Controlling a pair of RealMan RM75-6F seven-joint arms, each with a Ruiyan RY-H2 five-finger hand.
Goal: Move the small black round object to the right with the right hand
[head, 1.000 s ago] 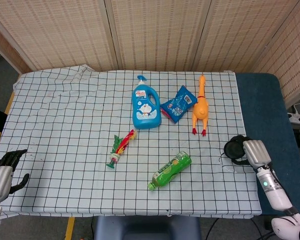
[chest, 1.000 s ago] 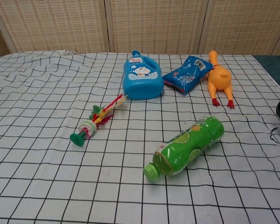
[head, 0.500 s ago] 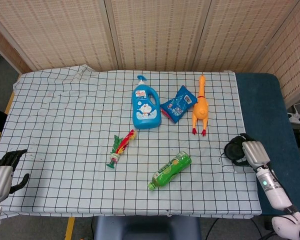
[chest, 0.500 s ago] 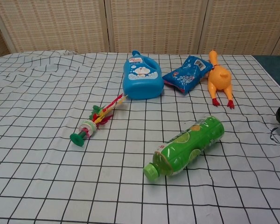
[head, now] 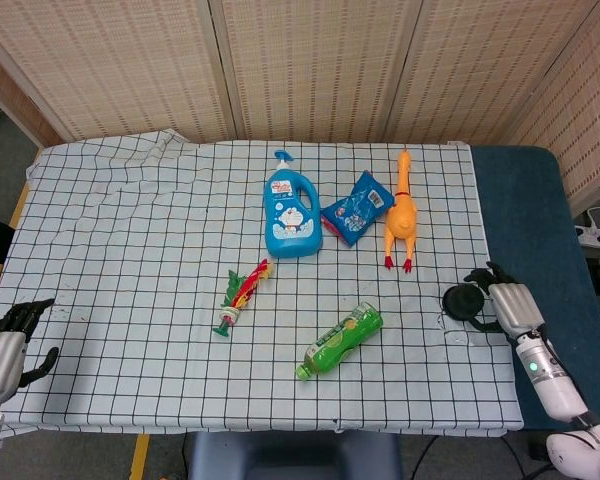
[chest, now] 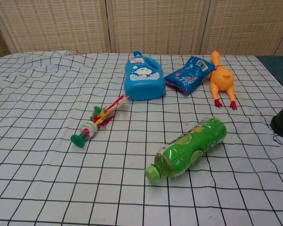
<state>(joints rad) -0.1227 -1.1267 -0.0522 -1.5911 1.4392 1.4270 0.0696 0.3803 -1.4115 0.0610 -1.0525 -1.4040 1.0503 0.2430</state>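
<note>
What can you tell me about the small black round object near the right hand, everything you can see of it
The small black round object is a dark, dome-shaped piece, apparently matte. It rests on the checked cloth near the cloth's right edge, right of the green bottle. The right hand is at its right side, fingers spread; actual contact cannot be told. The chest view shows only part of it.

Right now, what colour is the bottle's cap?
Green, like the bottle itself; the cap shows best in the chest view.

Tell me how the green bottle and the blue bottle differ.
The green bottle is slim, see-through green with a green screw cap; the blue bottle is wider, opaque, with a pump top and cartoon label. The green one lies nearer the table's front edge, the blue one farther back. Both lie on the checked cloth.
</note>
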